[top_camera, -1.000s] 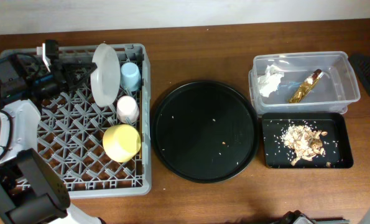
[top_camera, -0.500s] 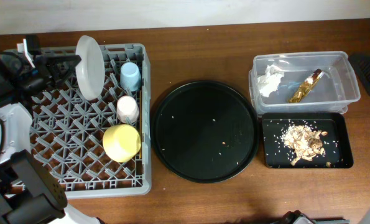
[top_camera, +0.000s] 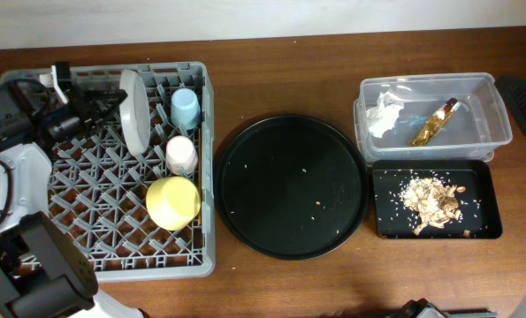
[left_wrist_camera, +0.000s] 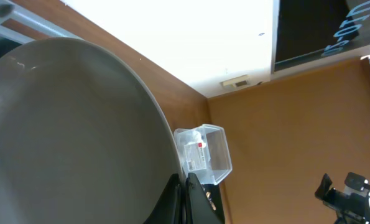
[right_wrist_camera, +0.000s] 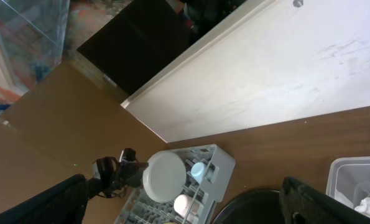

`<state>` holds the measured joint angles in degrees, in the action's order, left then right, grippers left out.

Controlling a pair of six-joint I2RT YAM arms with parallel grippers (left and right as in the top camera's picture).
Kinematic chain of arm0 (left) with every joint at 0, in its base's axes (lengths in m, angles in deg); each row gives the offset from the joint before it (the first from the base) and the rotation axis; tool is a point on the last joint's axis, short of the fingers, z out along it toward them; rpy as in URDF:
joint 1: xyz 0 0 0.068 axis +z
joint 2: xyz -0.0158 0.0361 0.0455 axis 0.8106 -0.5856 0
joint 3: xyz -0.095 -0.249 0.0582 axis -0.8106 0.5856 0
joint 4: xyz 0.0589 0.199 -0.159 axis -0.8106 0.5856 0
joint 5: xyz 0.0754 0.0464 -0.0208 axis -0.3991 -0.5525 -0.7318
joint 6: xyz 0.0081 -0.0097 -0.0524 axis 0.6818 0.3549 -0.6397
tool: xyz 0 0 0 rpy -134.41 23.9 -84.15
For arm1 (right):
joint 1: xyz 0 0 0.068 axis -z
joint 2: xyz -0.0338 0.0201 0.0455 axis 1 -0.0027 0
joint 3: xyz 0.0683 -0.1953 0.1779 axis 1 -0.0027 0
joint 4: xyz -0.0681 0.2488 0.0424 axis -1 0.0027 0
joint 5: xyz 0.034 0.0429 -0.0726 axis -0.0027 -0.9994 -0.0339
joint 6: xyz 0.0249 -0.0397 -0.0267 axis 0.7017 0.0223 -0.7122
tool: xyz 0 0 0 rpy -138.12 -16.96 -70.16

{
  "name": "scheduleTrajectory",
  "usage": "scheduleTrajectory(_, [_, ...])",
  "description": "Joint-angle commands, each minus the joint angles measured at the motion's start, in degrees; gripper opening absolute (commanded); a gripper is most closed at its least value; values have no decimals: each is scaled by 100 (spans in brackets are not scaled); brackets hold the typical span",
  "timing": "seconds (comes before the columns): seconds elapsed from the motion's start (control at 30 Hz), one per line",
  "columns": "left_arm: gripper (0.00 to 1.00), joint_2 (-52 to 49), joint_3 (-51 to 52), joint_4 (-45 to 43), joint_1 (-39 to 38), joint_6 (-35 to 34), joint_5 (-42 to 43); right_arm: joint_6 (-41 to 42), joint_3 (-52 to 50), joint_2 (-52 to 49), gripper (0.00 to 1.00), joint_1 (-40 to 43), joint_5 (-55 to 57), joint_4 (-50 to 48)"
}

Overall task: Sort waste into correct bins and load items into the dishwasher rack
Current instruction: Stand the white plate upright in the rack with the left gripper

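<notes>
Two fingers of the left gripper (top_camera: 114,104) are closed on the rim of the pale plate (top_camera: 135,109). The plate is held on edge and slightly tilted over the back part of the dishwasher rack (top_camera: 103,225). Whether its lower edge touches the pegs cannot be told. In the left wrist view the lower left of the frame is filled by the plate, and its rim runs down into the dark fingertips (left_wrist_camera: 196,200) at the bottom edge.

Just beyond the plate from those fingers, the light-blue cup (top_camera: 185,108) is set in the rack. The pink cup (top_camera: 181,155) and the yellow bowl (top_camera: 174,201) are placed nearer the front.

Well apart from the fingers, past the round black tray (top_camera: 289,225), the napkin (top_camera: 384,115) and the gold wrapper (top_camera: 435,122) are found in the clear tub (top_camera: 501,132). The food scraps (top_camera: 432,199) are spread in the black rectangular tray (top_camera: 391,225) beside it.

The right gripper (right_wrist_camera: 183,186) is shown by its own camera and in the overhead view. Its fingers (right_wrist_camera: 57,202) are spread wide with nothing held between them, and the rack is seen far off.
</notes>
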<state>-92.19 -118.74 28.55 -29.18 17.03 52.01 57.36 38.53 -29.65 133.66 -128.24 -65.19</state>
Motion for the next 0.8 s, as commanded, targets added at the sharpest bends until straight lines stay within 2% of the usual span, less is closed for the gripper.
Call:
scheduleTrajectory(0.0, [2, -39, -26, 50, -175, 120, -326, 26, 22, 15, 99, 9, -55, -20])
scheduleTrajectory(0.07, [2, -39, -26, 50, -199, 120, -481, 26, 22, 15, 99, 9, -55, -20])
scheduleTrajectory(0.13, [12, -39, -26, 59, -199, 120, -605, 28, 22, 15, 99, 9, -55, -20])
scheduleTrajectory(0.2, [29, -39, -26, 57, -199, 120, -605, 26, 22, 15, 99, 9, -55, -20])
scheduleTrajectory(0.27, [53, -39, -26, 35, -199, 118, -605, 26, 22, 15, 99, 9, -55, -20])
scheduleTrajectory(0.37, [72, 72, -83, -59, -79, 48, -605, 26, 22, 15, 99, 9, -55, -20])
scheduleTrajectory(0.43, [86, 621, -83, 50, -70, 52, -1027, 26, 22, 15, 99, 9, -55, -20])
scheduleTrajectory(0.47, [97, 857, -83, 179, -70, 55, -1296, 26, 22, 15, 99, 9, -55, -20])
scheduleTrajectory(0.53, [99, 1952, -83, 1027, -70, 55, -3346, 26, 22, 15, 99, 9, -55, -20])
scheduleTrajectory(0.6, [99, 2321, -83, 1491, -70, 52, -4297, 26, 22, 15, 99, 9, -55, -20])
scheduleTrajectory(0.77, [99, 2330, -81, 1510, -70, 52, -4334, 26, 22, 15, 99, 9, -55, -20])
